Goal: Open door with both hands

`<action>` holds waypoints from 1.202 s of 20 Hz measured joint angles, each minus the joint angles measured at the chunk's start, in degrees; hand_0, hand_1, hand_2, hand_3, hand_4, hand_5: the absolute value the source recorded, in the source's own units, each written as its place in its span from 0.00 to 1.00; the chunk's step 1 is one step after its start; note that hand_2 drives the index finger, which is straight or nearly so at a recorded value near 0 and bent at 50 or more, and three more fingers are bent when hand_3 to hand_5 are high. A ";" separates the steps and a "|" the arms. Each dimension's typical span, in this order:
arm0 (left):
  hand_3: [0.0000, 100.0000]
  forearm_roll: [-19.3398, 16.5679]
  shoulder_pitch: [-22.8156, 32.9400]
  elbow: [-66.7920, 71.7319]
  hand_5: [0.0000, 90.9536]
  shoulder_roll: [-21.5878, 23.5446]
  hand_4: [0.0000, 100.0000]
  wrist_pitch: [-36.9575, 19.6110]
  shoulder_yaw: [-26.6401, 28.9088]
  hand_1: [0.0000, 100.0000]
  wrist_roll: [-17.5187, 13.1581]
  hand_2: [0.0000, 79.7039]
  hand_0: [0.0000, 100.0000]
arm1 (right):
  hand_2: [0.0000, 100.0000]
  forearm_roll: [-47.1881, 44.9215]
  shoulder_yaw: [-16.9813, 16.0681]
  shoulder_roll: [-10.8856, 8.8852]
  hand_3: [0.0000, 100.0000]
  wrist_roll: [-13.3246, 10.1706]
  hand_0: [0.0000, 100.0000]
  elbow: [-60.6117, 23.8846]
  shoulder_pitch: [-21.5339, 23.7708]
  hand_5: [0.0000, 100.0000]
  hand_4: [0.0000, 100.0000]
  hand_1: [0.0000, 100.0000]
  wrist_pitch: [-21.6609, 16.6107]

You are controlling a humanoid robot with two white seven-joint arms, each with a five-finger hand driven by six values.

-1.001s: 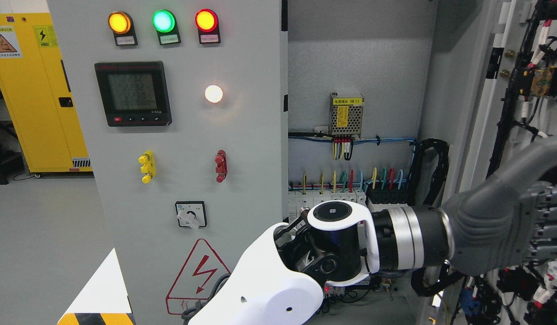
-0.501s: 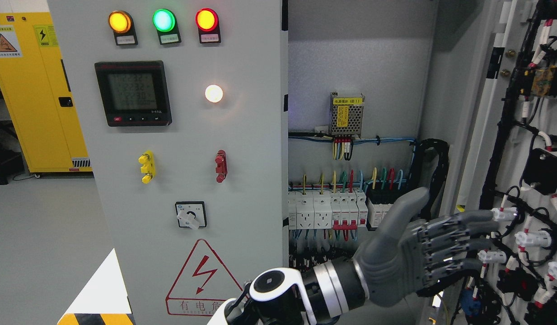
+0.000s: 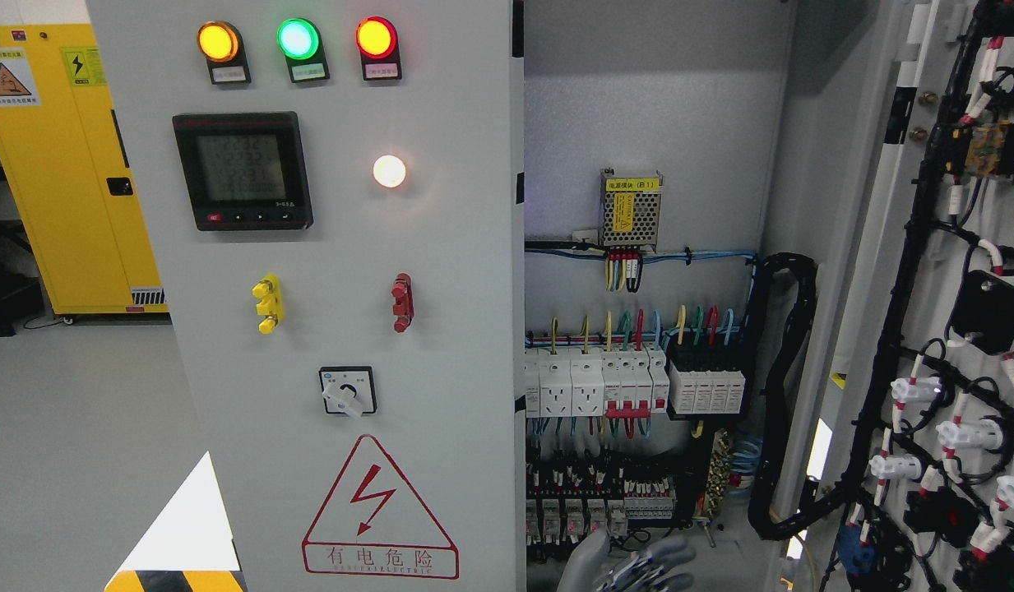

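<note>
Cabinet doors fill your view: the left door faces you closed with lamps and meter, while the right door stands swung open, baring breakers. At the bottom edge, a grey hand shows fingers spread wide, holding nothing.

Open cabinet interior, breakers and wiring below.

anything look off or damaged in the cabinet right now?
Nothing stands out. The right door stands swung open, its wiring harness intact. Inside, the breaker row sits level and the power supply module hangs straight. A grey hand shows at the bottom edge, fingers relaxed, touching nothing.
</note>
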 measured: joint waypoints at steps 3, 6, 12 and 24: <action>0.00 -2.21 4.91 4.52 0.00 1.54 0.00 -6.14 0.99 0.00 -0.12 0.00 0.00 | 0.00 0.00 0.00 0.05 0.00 0.14 0.22 0.00 0.02 0.00 0.00 0.01 0.00; 0.00 -4.20 8.58 11.86 0.00 2.67 0.00 -15.54 1.82 0.00 -0.12 0.00 0.00 | 0.00 0.00 0.00 -0.11 0.00 0.09 0.22 0.00 0.05 0.00 0.00 0.01 0.00; 0.00 -6.23 9.89 35.39 0.00 2.80 0.00 -25.05 2.93 0.00 -0.17 0.00 0.00 | 0.00 0.00 0.00 -0.30 0.00 0.03 0.22 0.00 0.07 0.00 0.00 0.01 0.00; 0.00 -9.30 10.24 73.82 0.00 1.13 0.00 -14.77 3.77 0.00 2.90 0.00 0.00 | 0.00 0.00 0.00 -0.43 0.00 -0.08 0.22 -0.01 0.07 0.00 0.00 0.01 0.00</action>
